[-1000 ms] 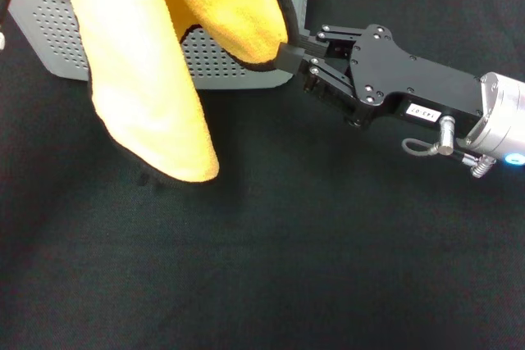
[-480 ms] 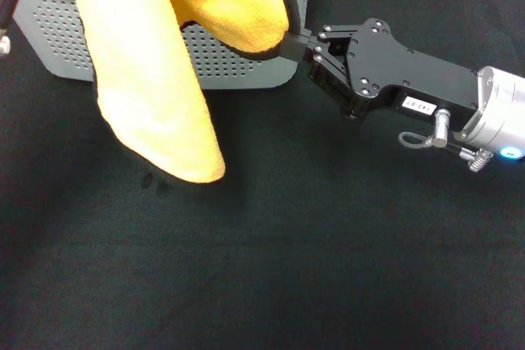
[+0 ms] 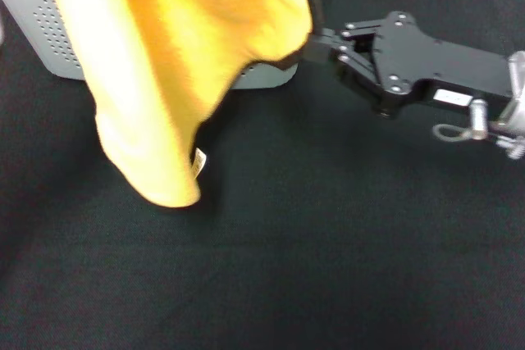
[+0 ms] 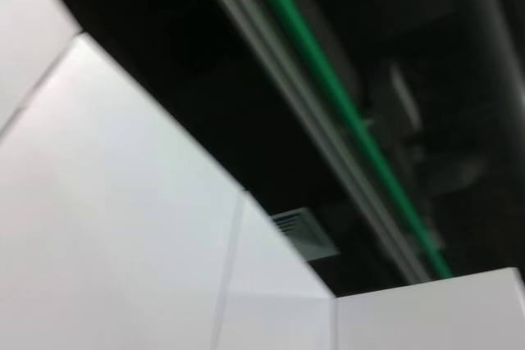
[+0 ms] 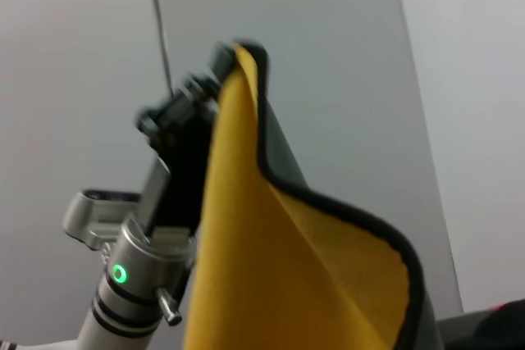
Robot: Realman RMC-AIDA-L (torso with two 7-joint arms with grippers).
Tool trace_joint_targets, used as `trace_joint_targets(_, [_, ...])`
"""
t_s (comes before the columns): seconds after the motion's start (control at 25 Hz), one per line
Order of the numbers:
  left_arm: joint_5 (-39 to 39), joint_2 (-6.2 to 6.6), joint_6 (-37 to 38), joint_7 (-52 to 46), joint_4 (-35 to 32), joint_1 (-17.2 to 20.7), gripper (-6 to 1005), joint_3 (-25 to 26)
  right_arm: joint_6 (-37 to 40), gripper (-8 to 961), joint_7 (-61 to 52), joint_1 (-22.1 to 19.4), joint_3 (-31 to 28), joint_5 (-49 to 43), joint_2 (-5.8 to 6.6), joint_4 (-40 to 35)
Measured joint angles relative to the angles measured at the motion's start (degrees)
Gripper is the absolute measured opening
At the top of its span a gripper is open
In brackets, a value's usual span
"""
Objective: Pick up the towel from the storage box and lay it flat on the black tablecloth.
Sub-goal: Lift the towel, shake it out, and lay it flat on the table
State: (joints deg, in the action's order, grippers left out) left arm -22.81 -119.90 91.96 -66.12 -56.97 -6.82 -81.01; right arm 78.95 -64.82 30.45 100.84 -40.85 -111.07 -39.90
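The right gripper pinches the yellow towel's black edge above the grey storage box; the left gripper apparently clamps another corner.

text: none readable | towel care label: blurred | right arm sticker: blurred

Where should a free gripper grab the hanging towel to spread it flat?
Probably the low corner of the towel, from the front: it hangs free above the black tablecloth. The right gripper and left gripper already pinch its black edging.
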Motion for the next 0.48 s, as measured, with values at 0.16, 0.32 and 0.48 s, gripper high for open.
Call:
trace_joint_targets(0.16, [-4.6, 0.47, 5.2, -4.8, 6.4, 0.0, 15, 6.4, -0.8, 0, -6.1, -5.2, -3.3, -7.0, 2.49, -10.6])
trace_joint_targets(0.32, [-10.3, 0.58, 10.9, -5.9, 10.8, 0.3, 16, 11.8, 0.8, 0, -14.7, -12.9, -13.1, -20.0, 1.06, -24.1])
trace_joint_targets(0.48, [-14.6, 0.87, 15.2, -6.2, 12.7, 1.1, 16, 13.5, 4.6, -1, -20.7, -17.8, -20.0, -29.0, -2.33, -32.7])
